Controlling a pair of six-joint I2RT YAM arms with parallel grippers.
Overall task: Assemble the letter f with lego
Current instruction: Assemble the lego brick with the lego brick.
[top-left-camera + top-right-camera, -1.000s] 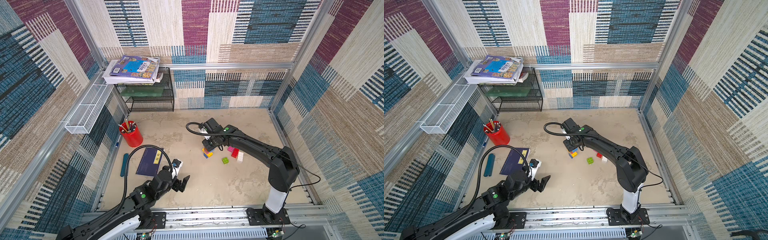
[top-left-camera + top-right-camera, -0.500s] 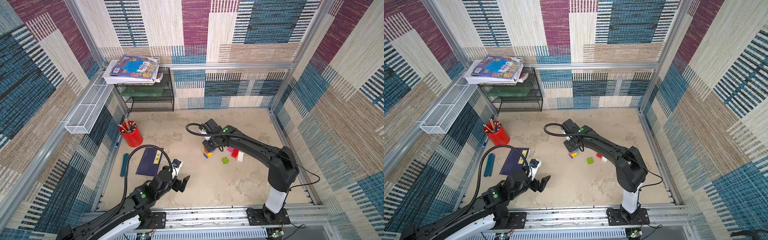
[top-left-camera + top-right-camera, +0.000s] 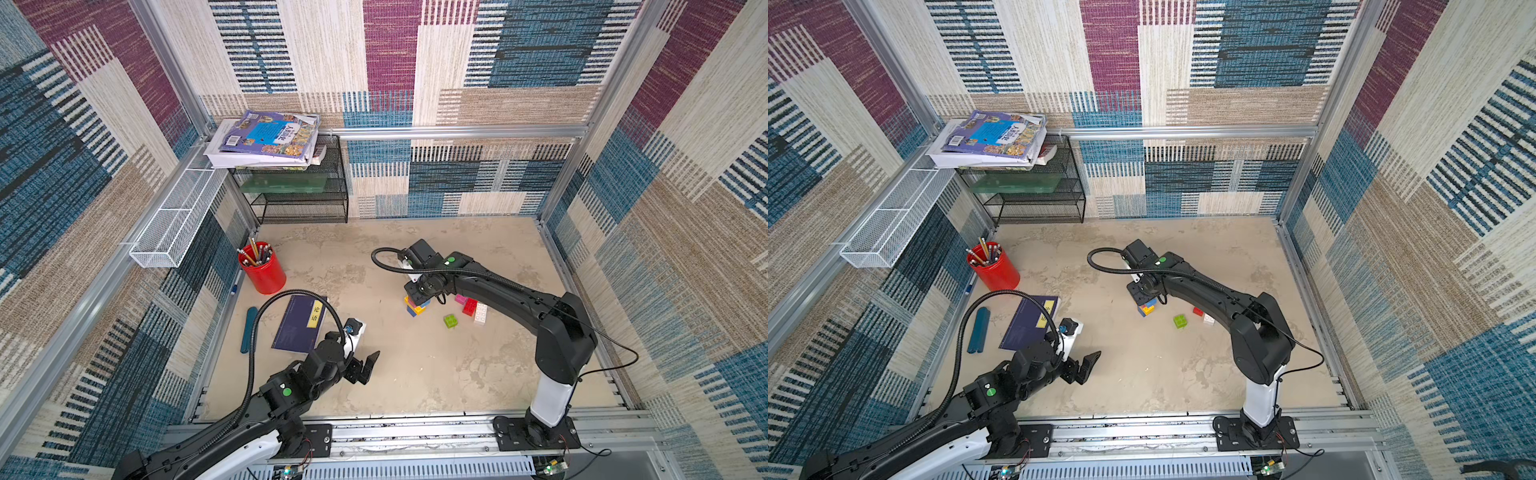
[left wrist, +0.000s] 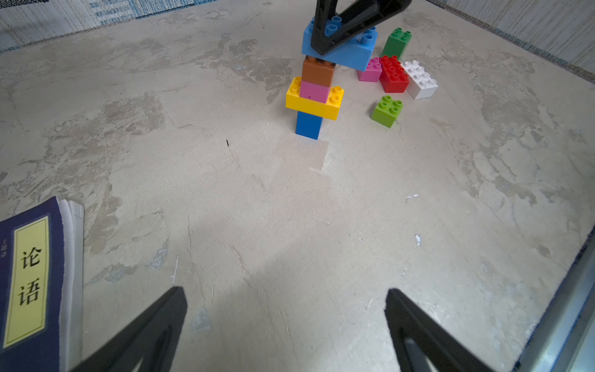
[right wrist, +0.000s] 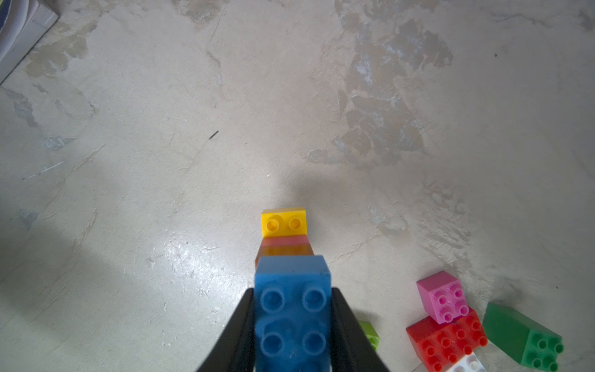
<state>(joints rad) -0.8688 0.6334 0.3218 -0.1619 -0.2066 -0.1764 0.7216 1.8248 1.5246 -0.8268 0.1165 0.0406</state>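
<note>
Left pincer (image 4: pixel 285 292) gapes wide; right pincer (image 5: pixel 293 293), arm outstretched, clamps a light blue brick (image 4: pixel 351 56).

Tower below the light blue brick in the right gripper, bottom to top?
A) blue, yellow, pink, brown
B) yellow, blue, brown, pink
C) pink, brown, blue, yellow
A: left wrist view shows the blue brick on the table, then yellow brick, pink brick, brown brick, with the right gripper holding the light blue brick above.
</note>
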